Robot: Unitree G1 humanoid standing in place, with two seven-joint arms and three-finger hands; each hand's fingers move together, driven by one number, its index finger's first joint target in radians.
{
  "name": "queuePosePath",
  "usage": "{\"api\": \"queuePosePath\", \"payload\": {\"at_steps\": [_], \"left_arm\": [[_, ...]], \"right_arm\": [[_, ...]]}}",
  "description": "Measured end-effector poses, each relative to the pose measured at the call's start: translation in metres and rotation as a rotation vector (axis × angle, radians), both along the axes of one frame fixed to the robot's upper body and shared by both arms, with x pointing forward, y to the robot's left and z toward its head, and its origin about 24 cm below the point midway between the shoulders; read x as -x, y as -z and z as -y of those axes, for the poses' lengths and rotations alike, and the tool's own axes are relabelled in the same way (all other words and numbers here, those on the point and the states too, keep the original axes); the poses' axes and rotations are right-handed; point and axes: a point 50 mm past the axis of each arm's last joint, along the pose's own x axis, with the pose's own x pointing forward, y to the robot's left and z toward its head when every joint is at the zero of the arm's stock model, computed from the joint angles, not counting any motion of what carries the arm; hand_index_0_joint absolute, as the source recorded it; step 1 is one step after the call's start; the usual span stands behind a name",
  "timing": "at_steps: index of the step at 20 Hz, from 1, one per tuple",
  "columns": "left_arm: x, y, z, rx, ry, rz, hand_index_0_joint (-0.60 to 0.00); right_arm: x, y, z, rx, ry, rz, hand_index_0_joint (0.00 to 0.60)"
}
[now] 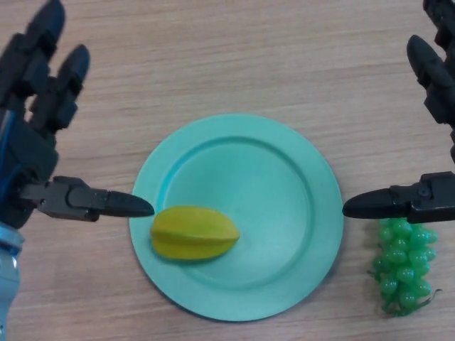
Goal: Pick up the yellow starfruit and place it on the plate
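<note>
The yellow starfruit (pixel 193 233) lies on the green plate (pixel 284 213), just beside the left hand (pixel 35 142) thumb tip. Both hands, left and right (pixel 434 128), have straight, spread fingers holding nothing; green grapes (pixel 402 266) sit below the right thumb.

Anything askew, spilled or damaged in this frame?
Nothing stands out. The yellow starfruit lies intact on the round green plate, towards its left edge; the green grape bunch sits beside the plate, right.
</note>
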Motion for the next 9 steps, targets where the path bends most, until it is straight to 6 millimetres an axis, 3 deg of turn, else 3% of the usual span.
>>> {"api": "queuePosePath", "payload": {"at_steps": [9], "left_arm": [[-0.0041,0.0052,-0.0033,-0.006,-0.059,-0.025,0.0]], "right_arm": [[-0.0068,0.0078,-0.0046,-0.003,-0.022,-0.042,0.0]]}}
